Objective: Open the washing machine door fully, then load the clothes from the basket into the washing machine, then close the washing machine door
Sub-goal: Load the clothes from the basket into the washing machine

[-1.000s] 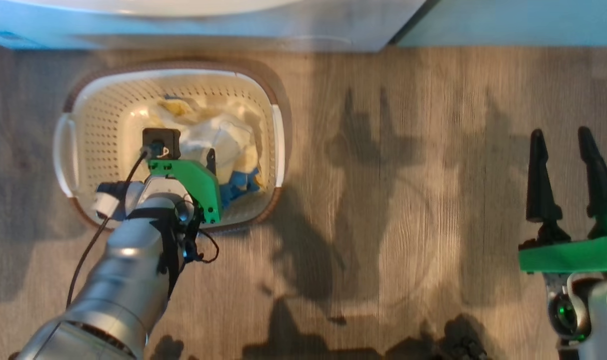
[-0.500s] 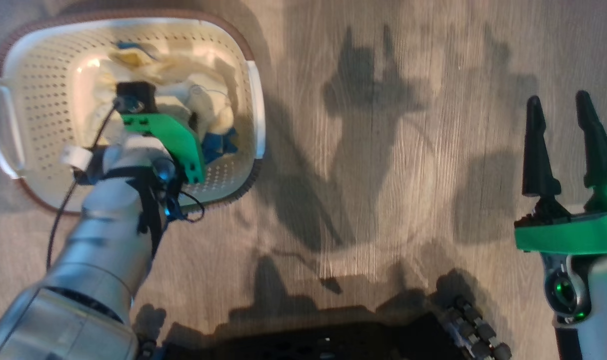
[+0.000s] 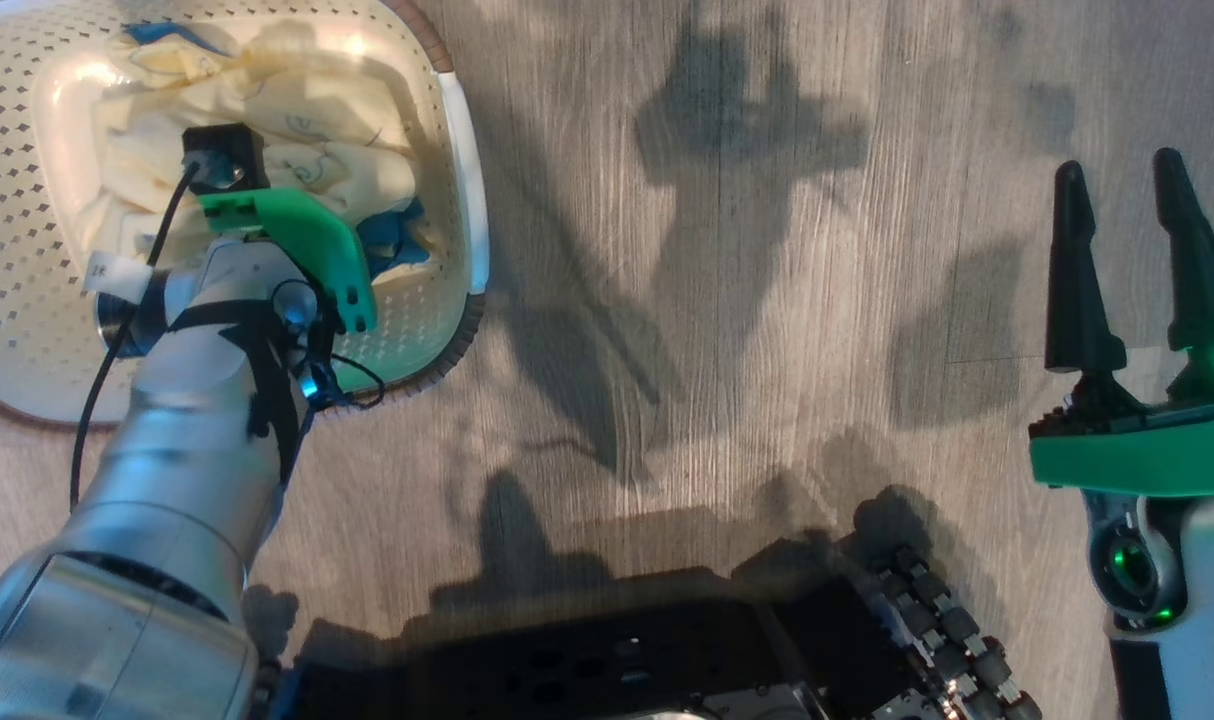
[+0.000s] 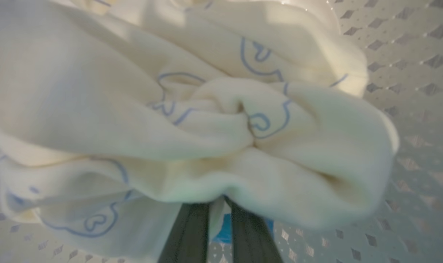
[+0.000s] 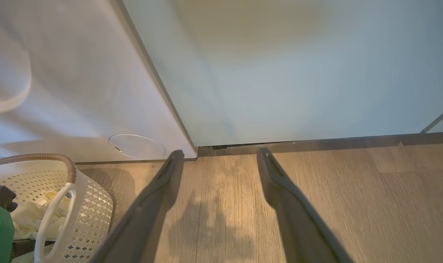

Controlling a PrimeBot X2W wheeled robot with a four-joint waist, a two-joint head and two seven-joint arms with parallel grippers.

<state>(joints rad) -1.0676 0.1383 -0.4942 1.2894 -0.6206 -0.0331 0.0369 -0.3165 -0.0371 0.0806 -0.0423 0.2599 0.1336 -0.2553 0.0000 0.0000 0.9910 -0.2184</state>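
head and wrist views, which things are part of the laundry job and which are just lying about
Job: clothes, basket, washing machine, left gripper shut on the clothes.
Just there: pale green cabinet, wood floor, robot base, open right gripper.

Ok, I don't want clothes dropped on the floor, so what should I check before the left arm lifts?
1. Left gripper shut on clothes: ok, cream fabric is bunched between its fingers.
2. Every garment caught: cannot tell; the blue piece lies at the bunch's edge.
3. Right gripper out of the way: ok, open over the floor.
4. Basket beside the washer: ok.
5. Door fully open: cannot tell.
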